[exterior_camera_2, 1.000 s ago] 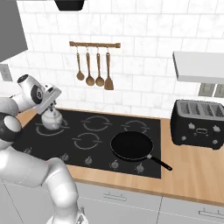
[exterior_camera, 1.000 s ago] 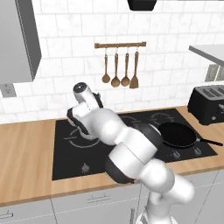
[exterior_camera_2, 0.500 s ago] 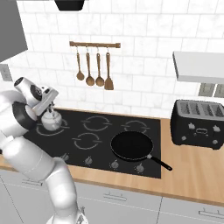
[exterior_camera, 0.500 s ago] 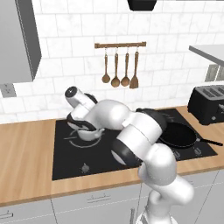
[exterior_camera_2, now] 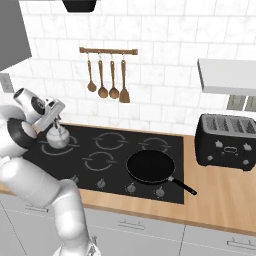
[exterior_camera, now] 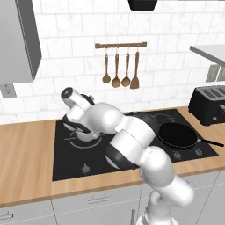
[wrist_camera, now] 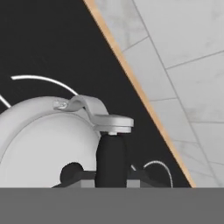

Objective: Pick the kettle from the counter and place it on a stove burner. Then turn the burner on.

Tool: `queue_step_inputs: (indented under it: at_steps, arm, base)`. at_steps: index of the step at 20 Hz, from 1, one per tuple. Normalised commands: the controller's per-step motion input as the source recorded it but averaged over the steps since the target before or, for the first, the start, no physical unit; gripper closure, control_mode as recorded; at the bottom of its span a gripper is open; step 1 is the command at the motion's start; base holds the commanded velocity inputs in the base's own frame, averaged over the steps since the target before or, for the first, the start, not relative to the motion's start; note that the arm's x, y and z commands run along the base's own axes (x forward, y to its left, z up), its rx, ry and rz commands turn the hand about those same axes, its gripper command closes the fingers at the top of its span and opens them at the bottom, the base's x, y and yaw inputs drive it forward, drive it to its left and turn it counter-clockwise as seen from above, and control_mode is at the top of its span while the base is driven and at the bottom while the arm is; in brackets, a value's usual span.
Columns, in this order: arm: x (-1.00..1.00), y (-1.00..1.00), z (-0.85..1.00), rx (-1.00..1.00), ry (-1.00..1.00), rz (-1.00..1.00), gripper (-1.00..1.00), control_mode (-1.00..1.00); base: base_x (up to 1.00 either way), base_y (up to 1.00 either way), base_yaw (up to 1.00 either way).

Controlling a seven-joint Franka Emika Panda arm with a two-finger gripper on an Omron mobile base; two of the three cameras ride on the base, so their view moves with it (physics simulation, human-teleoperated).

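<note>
The silver-grey kettle (exterior_camera: 84, 133) (exterior_camera_2: 57, 137) is at the back left of the black glass cooktop (exterior_camera: 70, 162) (exterior_camera_2: 120, 152), over a grey ring marking (exterior_camera_2: 69, 146) (wrist_camera: 43, 78). My gripper (exterior_camera: 79, 121) (exterior_camera_2: 54, 123) (wrist_camera: 111, 176) comes down on it from above and is shut on its black arched handle (wrist_camera: 111, 153). The hand view shows the rounded metal body (wrist_camera: 39, 144) close up, with the handle's bracket over it. Whether the kettle's base rests on the glass I cannot tell. The wood-grain counter (exterior_camera: 26, 154) (exterior_camera_2: 220, 195) runs on both sides of the cooktop.
A black frying pan (exterior_camera: 178, 134) (exterior_camera_2: 150, 166) sits on the front right ring, handle pointing right. A black toaster (exterior_camera: 208, 103) (exterior_camera_2: 227, 142) stands on the counter at the right. Wooden utensils (exterior_camera: 121, 66) (exterior_camera_2: 107, 75) hang on the tiled wall. Burner knobs (exterior_camera: 85, 168) (exterior_camera_2: 131, 187) line the cooktop's front edge.
The hand has come down a little with the kettle over the back left ring, and the arm's elbow has swung up and back over the cooktop.
</note>
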Motion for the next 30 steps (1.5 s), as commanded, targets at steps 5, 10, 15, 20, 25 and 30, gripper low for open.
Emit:
queue_step_inputs:
  at_steps: [5,10,15,20,25,30]
  arm:
    - [0.0,0.0,0.0,0.0,0.0,0.0,-1.0,-1.0]
    - [-0.14,0.0,0.31,0.0,0.0,0.0,-1.0,-1.0]
    - [-0.8,0.06,0.52,0.07,-0.01,-0.04,-1.0,-1.0]
    - [-1.0,0.07,-0.1,0.2,-0.03,-0.32,-1.0,-1.0]
    - [-1.0,0.04,-0.75,0.17,-0.11,-0.36,-1.0,-1.0]
    - [-1.0,0.03,-1.0,0.28,-0.11,-0.45,-1.0,-1.0]
  base:
    - [0.0,0.0,0.0]
    - [0.0,0.0,0.0]
    - [0.0,0.0,0.0]
    - [0.0,0.0,0.0]
    - [0.0,0.0,0.0]
    - [0.0,0.0,0.0]
